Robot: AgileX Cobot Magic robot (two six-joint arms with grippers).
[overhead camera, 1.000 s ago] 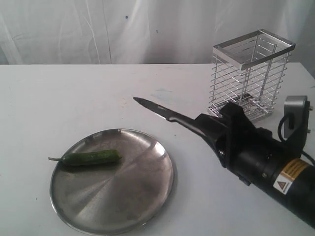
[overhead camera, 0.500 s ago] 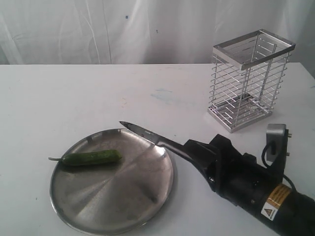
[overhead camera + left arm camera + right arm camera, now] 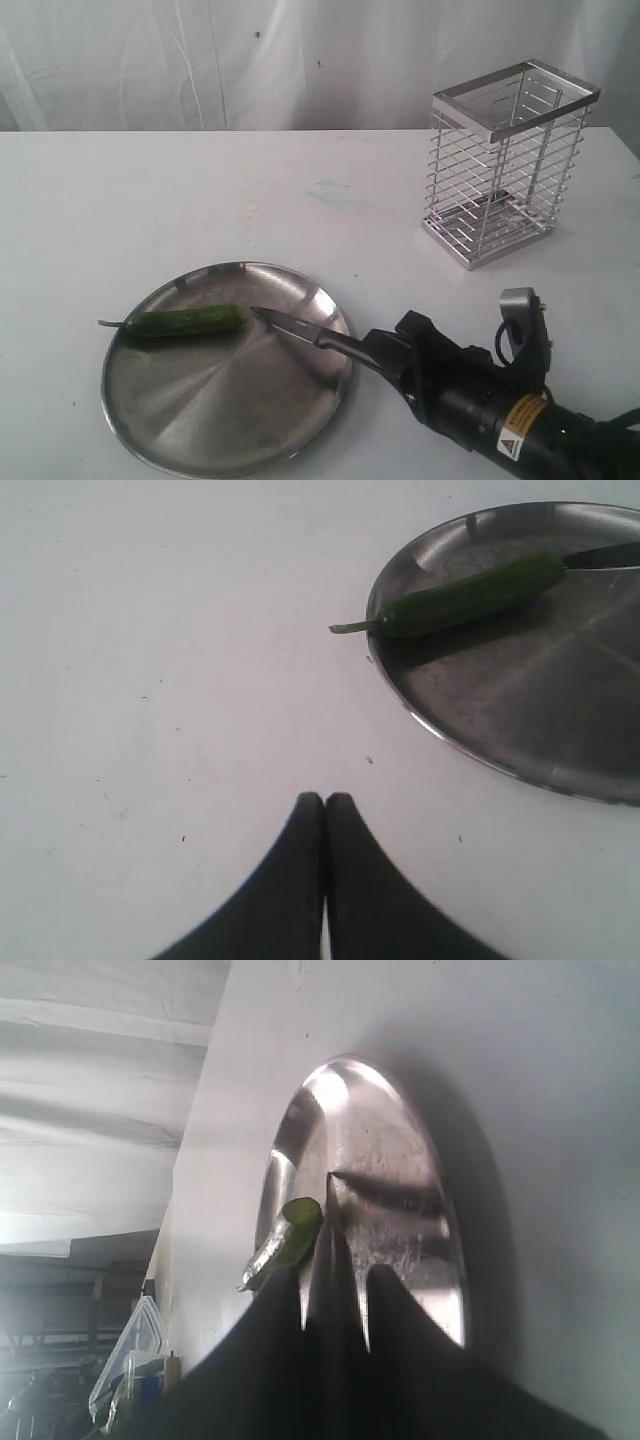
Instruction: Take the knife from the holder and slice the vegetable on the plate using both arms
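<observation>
A white table (image 3: 200,200) fills the scene, with a pale curtain (image 3: 200,60) hanging behind its far edge. The holder (image 3: 505,165), a tall chrome wire basket with a flat rim, stands upright at the far right, well apart from everything else. The plate (image 3: 230,420), round, steel and dully reflective, lies at the near left.

The right arm (image 3: 500,415) comes in low from the near right corner. The right gripper (image 3: 378,350) is clenched on the black handle of the knife (image 3: 300,327), just outside the plate's right rim. The dark narrow blade crosses that rim and points left over the plate. Its tip lies just beside the right end of the vegetable (image 3: 187,321). Whether the blade touches the steel cannot be told.

The left gripper (image 3: 324,800) shows only in its wrist view. Its two black fingers are pressed together on nothing, above bare table to the left of the plate.

The vegetable rests on the far left part of the plate, lying left to right. It is slender, dark green, glossy and whole. Its thin stem points left and pokes out past the rim over the table. In the right wrist view its near end shows pale green beside the blade's edge.
</observation>
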